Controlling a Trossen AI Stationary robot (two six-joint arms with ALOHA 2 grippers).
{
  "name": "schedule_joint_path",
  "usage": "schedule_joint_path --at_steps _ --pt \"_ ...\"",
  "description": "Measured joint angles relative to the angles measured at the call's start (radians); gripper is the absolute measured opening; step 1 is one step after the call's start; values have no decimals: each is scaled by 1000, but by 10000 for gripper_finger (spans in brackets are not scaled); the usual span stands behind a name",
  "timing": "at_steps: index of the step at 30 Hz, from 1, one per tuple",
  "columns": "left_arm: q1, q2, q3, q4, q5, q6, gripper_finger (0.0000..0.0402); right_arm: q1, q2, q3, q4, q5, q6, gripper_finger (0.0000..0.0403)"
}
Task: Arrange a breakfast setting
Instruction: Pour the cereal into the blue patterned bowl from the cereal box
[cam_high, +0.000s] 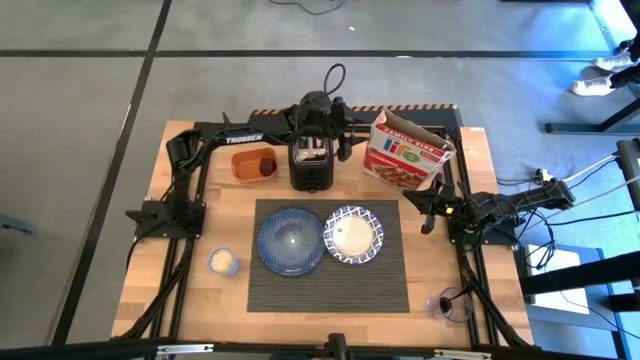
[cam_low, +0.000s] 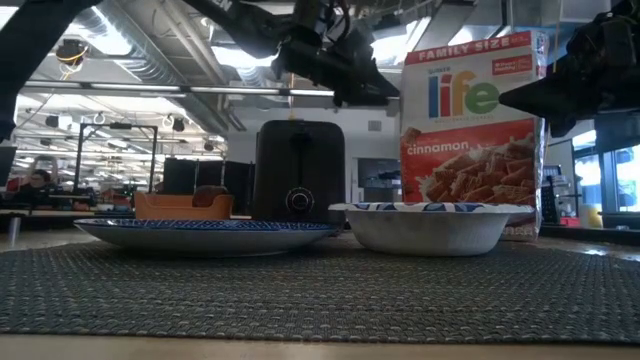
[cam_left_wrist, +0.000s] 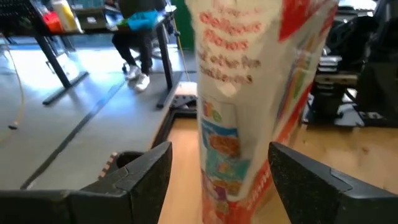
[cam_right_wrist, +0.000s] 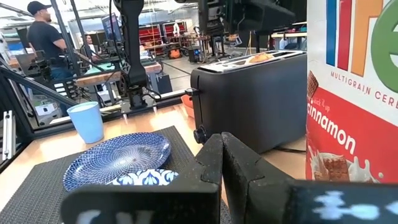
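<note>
On mat (cam_high: 330, 285), plate (cam_high: 290, 241) and bowl (cam_high: 353, 234): rigid, breakable, best pinched at rim. Left gripper (cam_high: 345, 125) spread; right gripper (cam_high: 428, 212) pressed together.

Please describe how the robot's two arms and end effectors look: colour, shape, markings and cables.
Both arms are black, built of slim jointed links. The left arm carries white "TROSSEN" lettering. The right arm trails black cables. The left end effector has two flat dark fingers, as does the right end effector.
</note>
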Motion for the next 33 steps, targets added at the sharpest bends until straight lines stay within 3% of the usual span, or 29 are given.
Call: schedule_joint_path --at_steps 9,20,28,33 --pt "2 -6 0 -24 -32 -3 270 0 0 0 -1 0 -18 0" --pt "-19 -6 0 -46 -77 20 374 0 0 0 -2 1 -45 0" --pt "-35 7 0 -42 -180 26 382 0 0 0 -2 3 -46 0" --pt "-20 18 -1 -52 -94 14 382 0 0 0 -2 1 -45 0"
